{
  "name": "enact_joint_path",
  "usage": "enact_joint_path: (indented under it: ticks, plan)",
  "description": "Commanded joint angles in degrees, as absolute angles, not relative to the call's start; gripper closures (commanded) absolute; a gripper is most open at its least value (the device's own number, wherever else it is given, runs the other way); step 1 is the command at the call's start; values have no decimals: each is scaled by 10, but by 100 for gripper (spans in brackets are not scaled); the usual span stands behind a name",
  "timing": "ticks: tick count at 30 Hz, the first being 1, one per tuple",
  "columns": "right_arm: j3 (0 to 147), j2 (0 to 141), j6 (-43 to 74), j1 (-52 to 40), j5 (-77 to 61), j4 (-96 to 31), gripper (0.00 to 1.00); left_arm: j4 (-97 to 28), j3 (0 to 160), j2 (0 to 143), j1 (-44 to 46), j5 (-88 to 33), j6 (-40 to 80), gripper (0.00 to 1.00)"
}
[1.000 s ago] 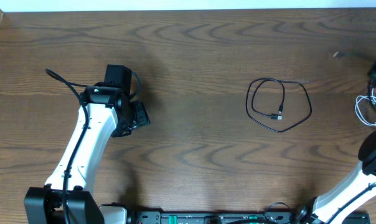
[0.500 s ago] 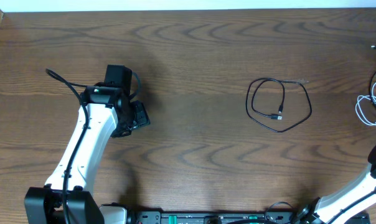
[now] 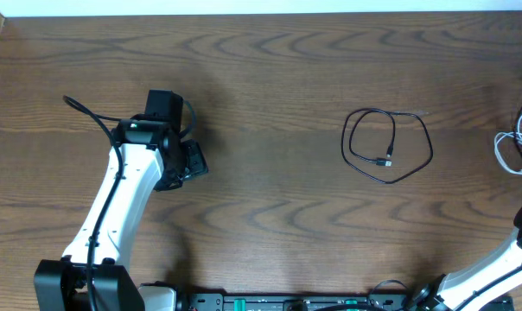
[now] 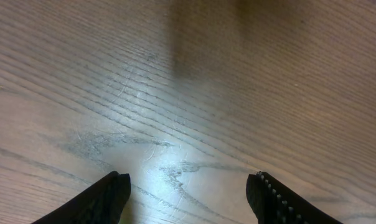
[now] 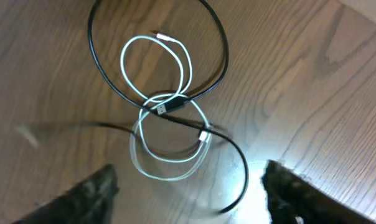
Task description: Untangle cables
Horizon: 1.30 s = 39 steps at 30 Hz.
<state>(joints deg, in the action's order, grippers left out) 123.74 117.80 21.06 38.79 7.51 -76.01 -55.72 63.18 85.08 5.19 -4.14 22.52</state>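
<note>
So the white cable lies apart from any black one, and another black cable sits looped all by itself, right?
Not quite. The right wrist view shows the white cable overlapping a black cable, not apart from it. The other black cable does sit looped by itself.

**Setting:** robotics workbench, lab type.

**Evidence:**
- Wood-grain tabletop (image 3: 278, 52) under the left claw (image 4: 188, 182), with lamp glare just ahead of its fingers.
- White-shelled arm (image 3: 114, 207) behind that claw, running back to a black base (image 3: 71, 281).
- Second arm (image 3: 494, 263) at the far side.
- Black equipment rail (image 3: 287, 303) with green parts between the two arm bases.
- Black cable loop (image 3: 385, 161) well off to the left claw's right.
- Tangled black and white cables (image 5: 169, 107) just ahead of the right claw (image 5: 189, 174).
</note>
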Motion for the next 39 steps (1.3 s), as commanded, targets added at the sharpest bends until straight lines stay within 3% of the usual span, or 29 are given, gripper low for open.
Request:
enact_joint_path:
  ticks: [1,9,15,25,39]
  plan:
    - [1229,1173,222,389,80,-766,26,-561,628,855,51,-39,230,35]
    - [1208,1173,221,386,-21,-783,25,-561,628,855,51,-39,230,35]
    - [1164,1173,150,355,-49,-787,24,-561,628,855,51,-39,230,35]
    - [997,1173,167,306,15,-759,26,-561,628,855,51,-39,230,35]
    - [875,1173,238,332,101,-710,24,-561,628,855,51,-38,230,35]
